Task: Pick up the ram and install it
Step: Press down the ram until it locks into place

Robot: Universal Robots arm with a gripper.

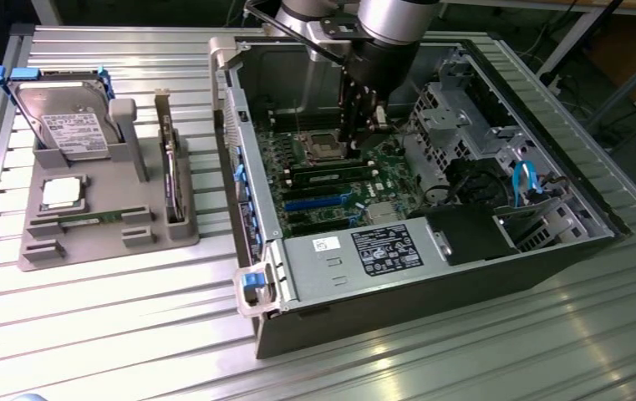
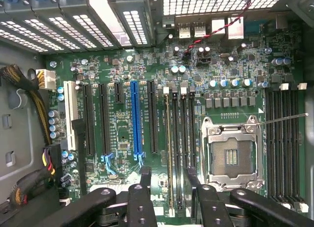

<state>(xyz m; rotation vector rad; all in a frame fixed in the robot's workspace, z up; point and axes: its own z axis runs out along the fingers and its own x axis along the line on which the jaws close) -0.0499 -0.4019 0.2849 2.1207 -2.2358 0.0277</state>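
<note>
The ram (image 1: 329,177) is a long green stick standing in a slot on the motherboard, beside the empty processor socket (image 1: 326,149). In the wrist view the ram (image 2: 169,138) appears edge-on as a thin line running along one of the dark memory slots. My gripper (image 1: 353,140) hangs inside the open computer case, just above the board near the socket. Its two black fingers (image 2: 145,180) stand apart on either side of the ram's line, not touching it. The gripper (image 2: 169,175) is open and holds nothing.
The open computer case (image 1: 585,242) lies on a slatted metal table. At the exterior view's left, a grey holder (image 1: 106,242) carries a hard drive (image 1: 67,125), a square silver processor (image 1: 61,192) and a dark expansion card (image 1: 170,167). A blue slot (image 2: 135,119) and cables (image 2: 29,94) lie near the fingers.
</note>
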